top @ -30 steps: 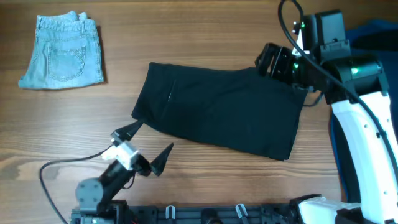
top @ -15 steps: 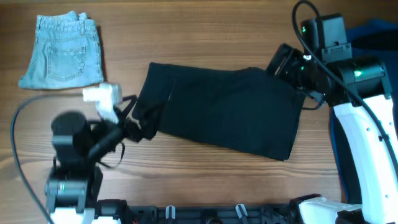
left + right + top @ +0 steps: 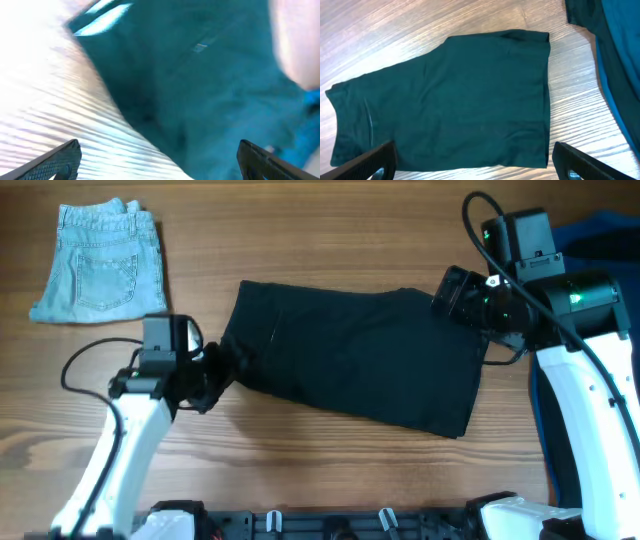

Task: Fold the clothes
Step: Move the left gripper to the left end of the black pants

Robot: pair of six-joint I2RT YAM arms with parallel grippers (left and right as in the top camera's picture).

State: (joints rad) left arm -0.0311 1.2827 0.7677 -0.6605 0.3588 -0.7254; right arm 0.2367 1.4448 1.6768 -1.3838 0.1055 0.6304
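Dark shorts (image 3: 360, 360) lie flat and slightly skewed at the middle of the wooden table (image 3: 350, 220), not yet brought to a compact fold. Their outline in the right wrist view (image 3: 450, 100) suggests they may already be halved leg on leg, though this cannot be confirmed.

Folded denim shorts (image 3: 100, 265) rest at the far left corner, well apart, and count as the finished item. A blue garment (image 3: 600, 230) waits at the right edge of the table, unfolded as far as it shows. By this reading, one piece is done, one is in hand and one is left.

The left gripper (image 3: 222, 365) is at the left hem of the dark shorts. Its fingers are spread wide in the blurred left wrist view (image 3: 157, 160), and contact cannot be told. The right gripper (image 3: 455, 295), likewise released (image 3: 470, 165), hovers above the upper right corner.

Bare wood borders the shorts along their near and far edges. The right arm and the blue garment crowd the right side.
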